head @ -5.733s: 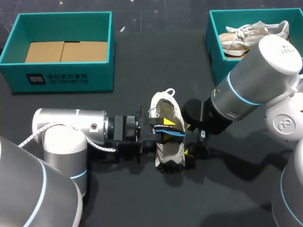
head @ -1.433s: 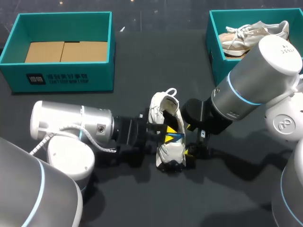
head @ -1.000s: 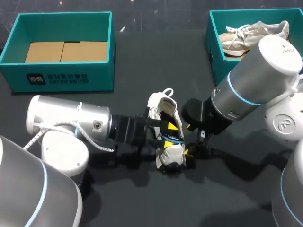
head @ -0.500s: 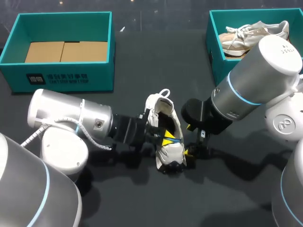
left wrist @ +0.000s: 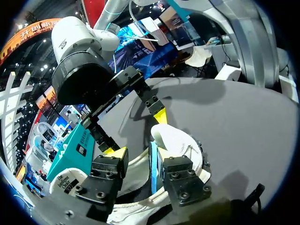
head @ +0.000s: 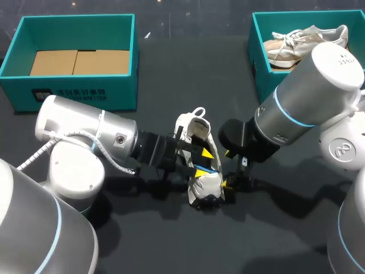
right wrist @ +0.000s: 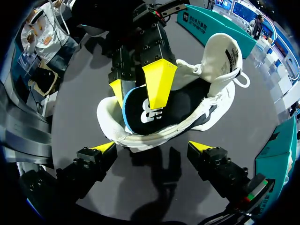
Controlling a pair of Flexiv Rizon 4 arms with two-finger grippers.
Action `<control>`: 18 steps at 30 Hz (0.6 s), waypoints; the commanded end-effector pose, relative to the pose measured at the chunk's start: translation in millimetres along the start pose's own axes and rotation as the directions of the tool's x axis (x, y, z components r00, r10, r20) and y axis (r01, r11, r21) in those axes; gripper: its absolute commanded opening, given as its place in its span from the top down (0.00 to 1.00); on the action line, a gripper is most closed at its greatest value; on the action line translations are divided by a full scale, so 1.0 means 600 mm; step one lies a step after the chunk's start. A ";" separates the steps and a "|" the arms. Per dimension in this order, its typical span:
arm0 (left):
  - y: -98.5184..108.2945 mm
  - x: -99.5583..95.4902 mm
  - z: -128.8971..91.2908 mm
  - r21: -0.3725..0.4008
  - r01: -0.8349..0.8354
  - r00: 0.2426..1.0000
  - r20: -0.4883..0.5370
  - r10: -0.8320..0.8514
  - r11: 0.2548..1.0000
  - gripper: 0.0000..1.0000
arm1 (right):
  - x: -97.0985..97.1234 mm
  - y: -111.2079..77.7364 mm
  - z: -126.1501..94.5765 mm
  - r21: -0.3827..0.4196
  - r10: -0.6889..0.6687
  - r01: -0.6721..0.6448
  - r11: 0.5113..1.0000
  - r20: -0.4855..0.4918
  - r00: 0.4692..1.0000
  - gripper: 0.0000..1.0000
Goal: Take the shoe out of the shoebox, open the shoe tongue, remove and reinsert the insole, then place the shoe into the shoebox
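Observation:
A white sneaker (head: 197,134) lies on the dark table between my arms, its opening up. Its black insole (right wrist: 150,115) with a blue edge sits loose inside, one edge raised. My left gripper (head: 203,162) reaches into the opening from the left and is open. In the left wrist view the insole edge (left wrist: 153,161) stands between the fingers (left wrist: 108,171), close to one of them. My right gripper (right wrist: 152,147) is wide open just beside the sneaker's (right wrist: 220,61) sole side, touching nothing.
A teal shoebox (head: 80,94) with a cardboard liner stands at the back left. A second teal shoebox (head: 259,63) at the back right holds another pale shoe (head: 305,40). Bare table lies in front of the sneaker.
My left arm has shifted a little and turned at the wrist, its fingers staying in the shoe. The sneaker has shifted and tilted slightly to the left. The right arm has not moved.

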State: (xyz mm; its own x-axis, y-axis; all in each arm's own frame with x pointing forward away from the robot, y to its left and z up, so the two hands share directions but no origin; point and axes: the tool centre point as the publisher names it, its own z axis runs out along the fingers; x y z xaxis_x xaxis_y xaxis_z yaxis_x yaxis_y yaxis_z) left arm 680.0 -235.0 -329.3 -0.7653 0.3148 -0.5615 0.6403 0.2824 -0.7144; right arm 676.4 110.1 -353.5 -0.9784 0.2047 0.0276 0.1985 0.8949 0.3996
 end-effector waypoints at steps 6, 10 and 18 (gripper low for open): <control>-0.010 -0.001 -0.021 -0.014 -0.001 0.998 -0.068 0.000 1.000 0.55 | -0.006 -0.034 -0.029 0.000 0.007 -0.007 1.000 -0.007 1.000 0.00; -0.010 -0.001 -0.030 -0.019 -0.001 0.995 -0.101 -0.001 1.000 0.56 | -0.008 -0.063 -0.050 0.008 0.036 -0.036 0.999 -0.008 0.999 0.00; -0.011 0.001 -0.061 -0.036 -0.019 0.984 -0.179 0.012 0.999 0.55 | -0.021 -0.116 -0.090 0.041 0.071 -0.070 0.997 -0.020 0.997 0.00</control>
State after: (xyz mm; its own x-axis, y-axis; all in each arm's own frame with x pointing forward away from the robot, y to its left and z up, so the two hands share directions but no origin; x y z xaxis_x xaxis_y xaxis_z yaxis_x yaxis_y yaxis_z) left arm 675.8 -213.8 -319.6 -0.7401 0.4413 -0.5075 0.6554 0.3040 -0.6914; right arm 678.6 45.5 -349.1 -0.9621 0.2624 0.0743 0.2717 0.8978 0.3467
